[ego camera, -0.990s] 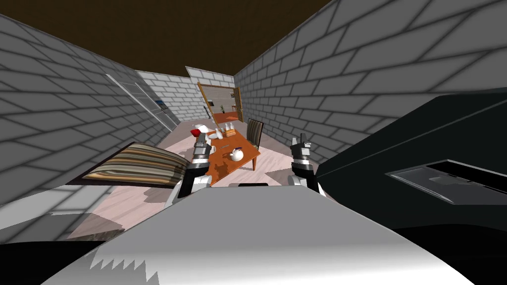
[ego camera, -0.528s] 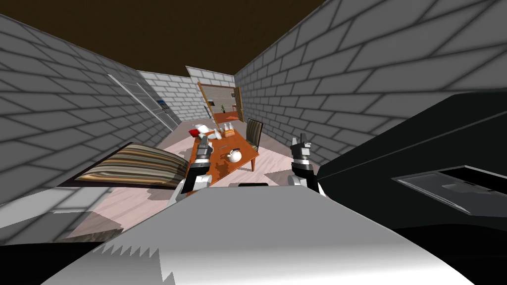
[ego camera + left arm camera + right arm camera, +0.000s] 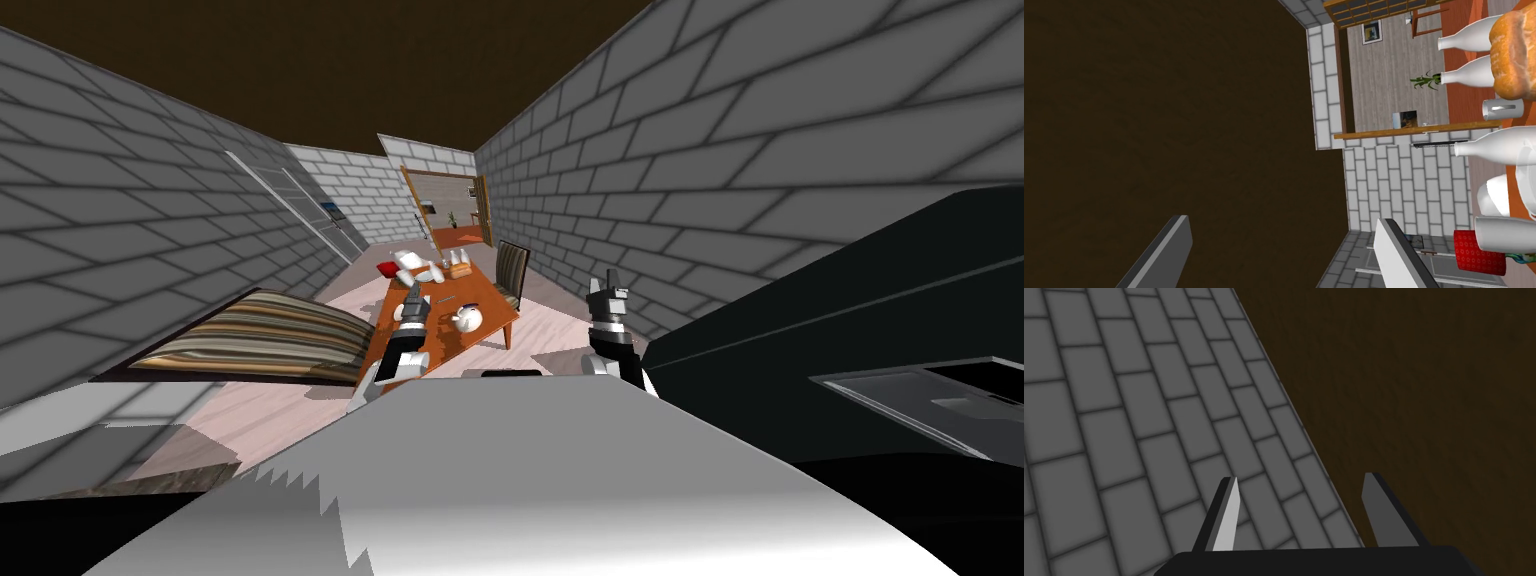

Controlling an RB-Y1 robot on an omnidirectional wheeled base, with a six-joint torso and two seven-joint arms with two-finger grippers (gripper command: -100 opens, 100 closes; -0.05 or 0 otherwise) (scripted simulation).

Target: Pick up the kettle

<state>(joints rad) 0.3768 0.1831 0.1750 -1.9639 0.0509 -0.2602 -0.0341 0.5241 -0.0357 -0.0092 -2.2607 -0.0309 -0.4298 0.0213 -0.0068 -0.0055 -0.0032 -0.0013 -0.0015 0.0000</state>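
orange-brown table (image 3: 490,298) in the head view carries the white kettle (image 3: 466,318) at its near end. my left gripper (image 3: 413,300) hangs just beside it and my right gripper (image 3: 607,291) is well apart, raised.

left wrist view: the fingers (image 3: 1166,255) are spread and empty, aimed up past white bottles (image 3: 1474,70), a bread loaf (image 3: 1511,55) and a red cup (image 3: 1479,252). i judge that swinging this hand round to the kettle could sweep that clutter, or nudge the round kettle off the table edge.

right wrist view: its fingers (image 3: 1226,518) are parted, holding nothing.
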